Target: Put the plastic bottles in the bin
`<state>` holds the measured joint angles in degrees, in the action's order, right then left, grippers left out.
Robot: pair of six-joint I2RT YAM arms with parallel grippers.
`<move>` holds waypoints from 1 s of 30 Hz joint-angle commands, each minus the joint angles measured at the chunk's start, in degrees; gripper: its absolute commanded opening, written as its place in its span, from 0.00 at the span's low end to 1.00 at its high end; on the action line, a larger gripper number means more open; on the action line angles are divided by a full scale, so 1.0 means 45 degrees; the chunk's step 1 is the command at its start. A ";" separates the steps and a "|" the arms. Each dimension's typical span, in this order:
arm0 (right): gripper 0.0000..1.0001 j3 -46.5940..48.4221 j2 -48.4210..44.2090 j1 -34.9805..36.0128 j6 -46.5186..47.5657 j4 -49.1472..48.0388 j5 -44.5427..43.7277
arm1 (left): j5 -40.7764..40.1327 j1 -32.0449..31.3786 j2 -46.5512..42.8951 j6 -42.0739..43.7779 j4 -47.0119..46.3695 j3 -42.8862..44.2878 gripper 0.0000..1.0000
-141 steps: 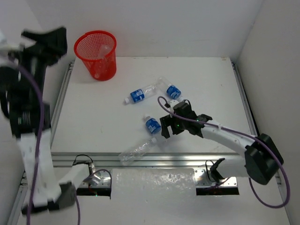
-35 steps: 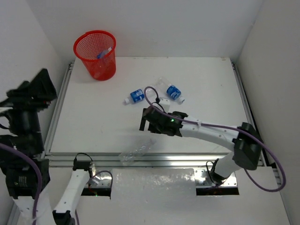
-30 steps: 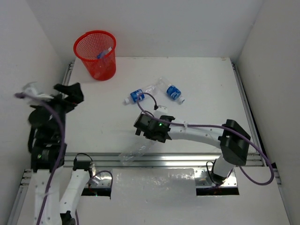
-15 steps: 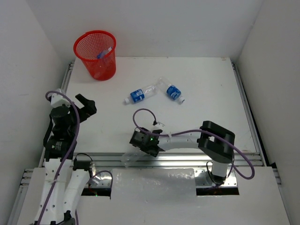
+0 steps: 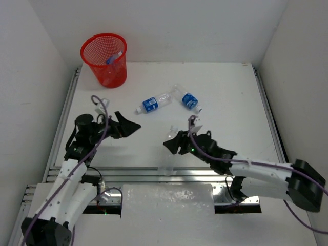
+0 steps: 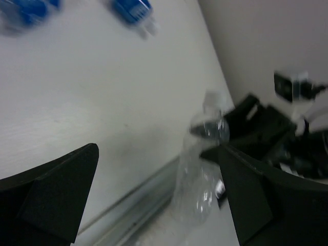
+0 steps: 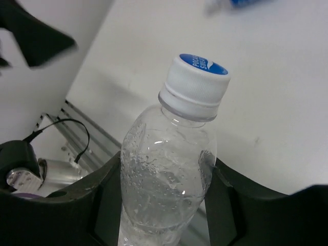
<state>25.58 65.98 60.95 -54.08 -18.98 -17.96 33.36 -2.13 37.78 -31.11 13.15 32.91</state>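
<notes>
My right gripper [image 5: 172, 145] is shut on a clear unlabelled plastic bottle [image 7: 171, 169] with a white, blue-topped cap; a finger [image 7: 241, 205] presses each side of its body. Seen from above, this bottle [image 5: 167, 163] is held at the table's front edge. It also shows blurred in the left wrist view, the bottle [image 6: 202, 179] beside the black right gripper [image 6: 261, 130]. My left gripper [image 5: 130, 126] stands open and empty, left of it. Two blue-labelled bottles [image 5: 150, 104] [image 5: 189, 100] lie mid-table. The red mesh bin [image 5: 104, 59] stands at the back left with a bottle [image 5: 110, 60] inside.
A metal rail [image 5: 128, 171] runs along the table's front edge, with cables and arm bases just below it. White walls close in the left, back and right sides. The right arm's purple cable [image 5: 192, 134] loops over its wrist.
My right gripper closed on the clear bottle at the front edge and lifted it up and to the right. The left arm swung in over the table toward the middle, still open.
</notes>
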 commanded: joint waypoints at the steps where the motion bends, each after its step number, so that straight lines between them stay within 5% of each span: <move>1: 0.34 -0.1211 -0.2599 -0.1529 0.5412 -0.3247 0.5226 | 0.2900 -0.2097 0.0276 -0.1503 -0.3874 -0.0301 1.00; 7: 0.33 -0.0297 -0.4289 -0.1884 0.7252 -0.1273 0.8010 | 0.1184 -0.6512 0.1680 -0.1875 -0.6651 0.0011 1.00; 16: 0.33 0.0798 -0.4739 -0.1884 0.7838 0.0174 0.9867 | 0.0320 -0.9174 0.4670 -0.1212 -0.7823 0.1533 0.98; 18: 0.33 0.1168 -0.4545 -0.1884 0.7917 0.0487 1.0336 | 0.0397 -0.9485 0.5060 -0.1153 -0.8038 0.1691 0.87; 22: 0.38 0.1288 -0.4641 -0.1884 0.8112 0.0839 0.9832 | 0.0263 -0.9682 0.5374 -0.1094 -0.7768 0.2179 0.00; 24: 0.49 0.1190 -0.4992 -0.1903 0.8210 0.1054 0.9032 | -0.0572 -0.9663 0.5199 -0.0919 -0.7280 0.2335 0.00; 25: 0.86 0.1132 -0.5303 -0.1884 0.8268 0.1325 0.8314 | -0.1719 -0.9644 0.4870 -0.0899 -0.6678 0.2433 0.00; 26: 0.99 0.1131 -0.5306 -0.1884 0.8269 0.1540 0.8307 | -0.1731 -0.9644 0.4692 -0.0879 -0.6304 0.2434 0.00; 30: 0.99 0.0800 -0.6318 -0.1884 0.8347 0.3101 0.4494 | -0.5568 -0.9023 0.4183 -0.1131 -0.2991 0.3873 0.00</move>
<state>28.64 41.17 53.32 -18.48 -11.03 18.24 24.60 -46.13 60.12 -35.20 -10.39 44.58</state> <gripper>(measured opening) 0.986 0.498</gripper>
